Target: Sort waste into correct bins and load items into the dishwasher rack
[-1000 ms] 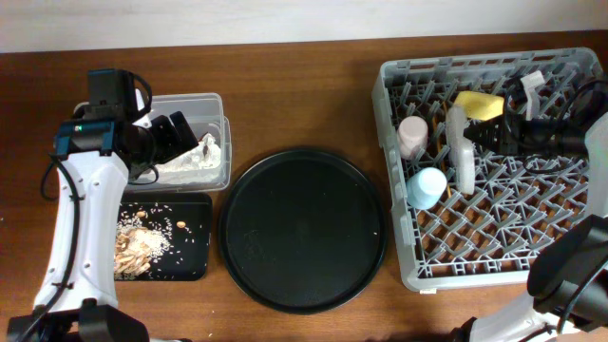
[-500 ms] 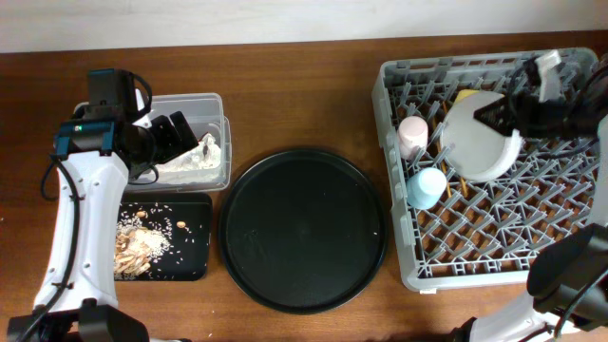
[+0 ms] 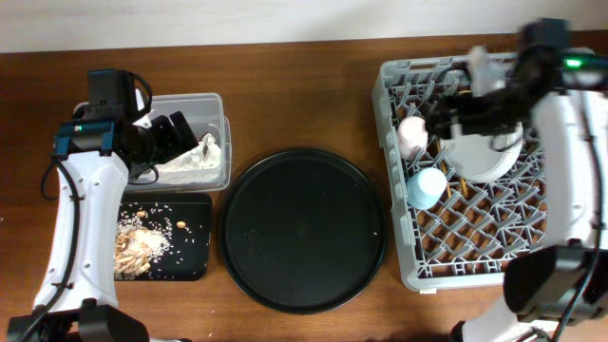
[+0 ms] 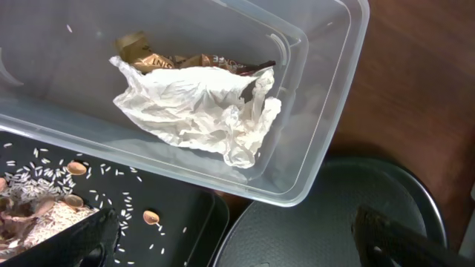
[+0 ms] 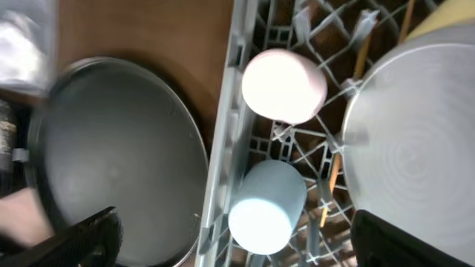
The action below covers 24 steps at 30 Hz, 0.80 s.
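The grey dishwasher rack (image 3: 407, 249) holds a pink cup (image 3: 411, 136), a blue cup (image 3: 427, 186) and a pale grey plate (image 3: 486, 163) lying tilted on the pegs. In the right wrist view the plate (image 5: 415, 148) fills the right side, brown chopsticks (image 5: 361, 55) run under it, and a yellow sponge edge (image 5: 454, 10) peeks at the top. My right gripper (image 3: 441, 121) hovers open over the cups (image 5: 241, 241), holding nothing. My left gripper (image 3: 177, 133) stands open (image 4: 241, 245) by the clear tub (image 4: 326, 111), which holds a white napkin (image 4: 197, 104) and a gold-brown wrapper (image 4: 159, 59).
A shallow black tray (image 3: 195, 237) with food scraps (image 3: 138, 249) sits in front of the tub. The large round black tray (image 3: 304, 228) lies between the bins and the rack. My right arm crosses the rack's back edge.
My right gripper opened and let go of the plate, which tipped from on-edge to lying tilted in the rack. The right arm swung up and left. The left arm stayed still.
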Available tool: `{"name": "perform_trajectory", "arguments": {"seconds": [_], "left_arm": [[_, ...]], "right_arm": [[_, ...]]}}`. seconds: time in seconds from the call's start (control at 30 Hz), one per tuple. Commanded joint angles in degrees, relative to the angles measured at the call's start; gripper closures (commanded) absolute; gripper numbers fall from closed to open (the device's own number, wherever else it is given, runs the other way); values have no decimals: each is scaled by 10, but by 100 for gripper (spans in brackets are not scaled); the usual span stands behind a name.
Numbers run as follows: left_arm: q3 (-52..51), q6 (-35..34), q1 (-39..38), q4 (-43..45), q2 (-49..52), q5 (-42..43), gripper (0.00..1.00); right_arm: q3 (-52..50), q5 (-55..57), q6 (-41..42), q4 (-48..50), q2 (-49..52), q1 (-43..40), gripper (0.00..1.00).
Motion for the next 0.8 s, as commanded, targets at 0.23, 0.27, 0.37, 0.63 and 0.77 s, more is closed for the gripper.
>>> {"name": "perform_trajectory", "arguments": {"seconds": [0.23, 0.27, 0.37, 0.63, 0.77], "left_arm": [[9, 5, 3, 0, -7, -4, 1], [9, 5, 4, 0, -7, -4, 1], [9, 5, 4, 0, -7, -4, 1], [9, 5, 4, 0, -7, -4, 1], [9, 5, 4, 0, -7, -4, 1]], "right_arm": [[10, 115, 83, 27, -15, 195, 1], [10, 115, 83, 27, -15, 205, 1], [10, 115, 83, 27, -15, 223, 1], [10, 115, 83, 27, -15, 225, 1], [9, 115, 83, 27, -16, 225, 1]]}}
